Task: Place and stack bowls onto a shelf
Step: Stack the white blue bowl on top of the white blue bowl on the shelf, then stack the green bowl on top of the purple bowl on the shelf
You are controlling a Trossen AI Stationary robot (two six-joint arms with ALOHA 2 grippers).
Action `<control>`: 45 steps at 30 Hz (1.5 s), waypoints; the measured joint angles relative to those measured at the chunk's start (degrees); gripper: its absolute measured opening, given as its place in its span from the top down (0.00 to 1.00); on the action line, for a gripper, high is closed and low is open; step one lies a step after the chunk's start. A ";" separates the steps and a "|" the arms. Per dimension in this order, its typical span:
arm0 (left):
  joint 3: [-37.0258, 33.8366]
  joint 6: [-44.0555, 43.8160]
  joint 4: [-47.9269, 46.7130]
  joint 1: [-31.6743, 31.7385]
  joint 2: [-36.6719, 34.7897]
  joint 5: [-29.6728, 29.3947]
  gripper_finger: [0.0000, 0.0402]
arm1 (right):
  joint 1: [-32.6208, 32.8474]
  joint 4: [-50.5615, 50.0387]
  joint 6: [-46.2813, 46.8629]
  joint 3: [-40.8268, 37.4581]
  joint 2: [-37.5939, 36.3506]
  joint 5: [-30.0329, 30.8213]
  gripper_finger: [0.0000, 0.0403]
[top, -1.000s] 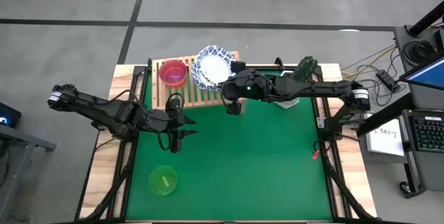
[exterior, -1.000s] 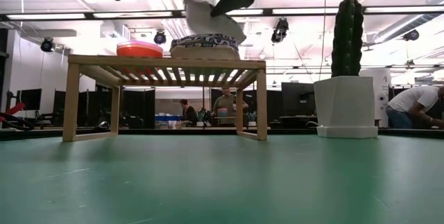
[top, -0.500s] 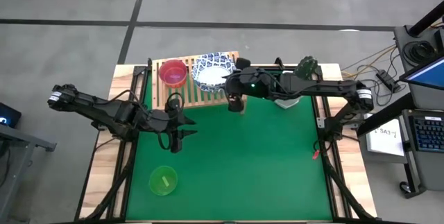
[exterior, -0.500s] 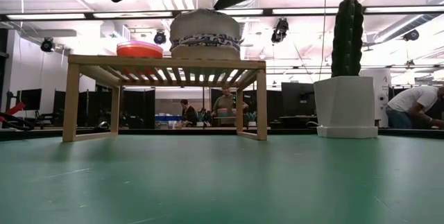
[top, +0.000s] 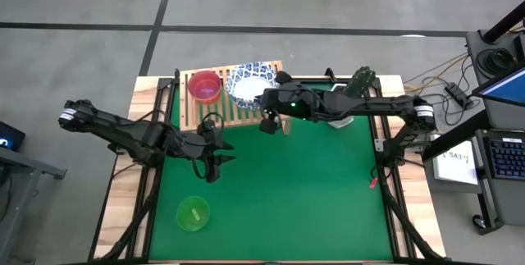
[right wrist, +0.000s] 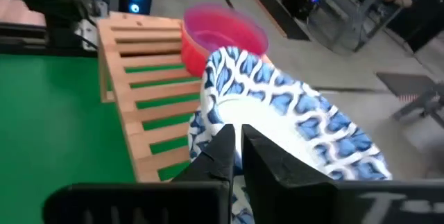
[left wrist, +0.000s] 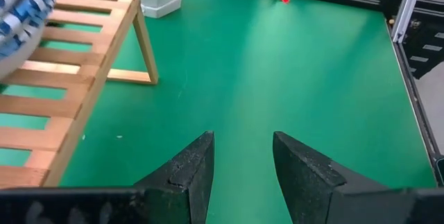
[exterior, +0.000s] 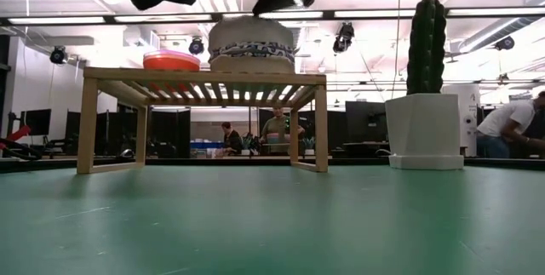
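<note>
White pot (exterior: 424, 130) w/ cactus (exterior: 426, 45) on green mat (top: 287, 191).

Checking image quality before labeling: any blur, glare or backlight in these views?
Right wrist view: red bowl and room behind are blurred; patterned bowl sharper. Low view: bright ceiling lights backlight the shelf and cactus, and both arms show as dark shapes at the top. Left wrist view: sharp, soft sheen on the mat. High view: evenly lit.

Two dark jointed arms, each end effector (left wrist: 239, 175) carrying two black wedge-shaped fingers.
</note>
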 joint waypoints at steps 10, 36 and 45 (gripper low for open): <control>0.00 -3.71 -0.23 -2.89 1.73 0.52 0.68 | -0.08 1.48 2.01 0.08 3.67 0.78 0.97; -0.13 -33.14 -32.41 -29.53 18.33 14.22 0.68 | 20.22 -13.94 14.99 -5.45 -0.71 0.75 0.97; -9.12 -36.66 -20.70 -29.23 18.77 14.99 0.76 | 21.04 -14.09 20.24 -9.15 -0.71 0.78 0.97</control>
